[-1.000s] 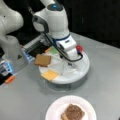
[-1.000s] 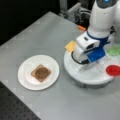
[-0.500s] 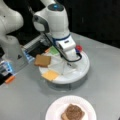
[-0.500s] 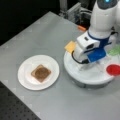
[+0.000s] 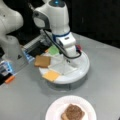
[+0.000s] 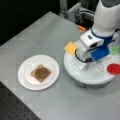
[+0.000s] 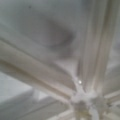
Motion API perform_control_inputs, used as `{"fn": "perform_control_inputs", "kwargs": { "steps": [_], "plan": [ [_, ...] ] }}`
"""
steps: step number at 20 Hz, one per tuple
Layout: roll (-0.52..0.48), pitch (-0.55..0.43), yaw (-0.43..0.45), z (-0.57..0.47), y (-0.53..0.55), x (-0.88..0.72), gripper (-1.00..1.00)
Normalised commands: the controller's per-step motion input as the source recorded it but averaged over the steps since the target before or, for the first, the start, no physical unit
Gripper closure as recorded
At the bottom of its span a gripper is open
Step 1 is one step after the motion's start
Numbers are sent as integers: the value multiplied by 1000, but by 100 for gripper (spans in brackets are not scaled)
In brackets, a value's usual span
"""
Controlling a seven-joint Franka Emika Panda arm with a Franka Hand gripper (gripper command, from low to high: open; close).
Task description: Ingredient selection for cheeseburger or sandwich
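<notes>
Currently the sandwich stack is one bread square with the dark patty on top, sitting mid paper plate, lower left in a front view. Second bread square and yellow cheese square sit on the round white divided tray, left side. Green piece and red disc are also on the tray. Gripper is down over the tray centre, nearest the dividers; can't tell jaw opening or any hold.
</notes>
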Motion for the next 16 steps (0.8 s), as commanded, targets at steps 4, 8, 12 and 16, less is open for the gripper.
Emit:
{"fn": "perform_control_inputs", "kwargs": {
  "steps": [4, 8, 12, 16],
  "plan": [
    [90, 101, -70, 148, 39, 31, -100],
    [96, 116, -160, 244, -14, 26, -100],
    [72, 116, -278, 295, -92, 37, -100],
    [69, 87, -309, 245, -166, 98, -100]
  ]
}}
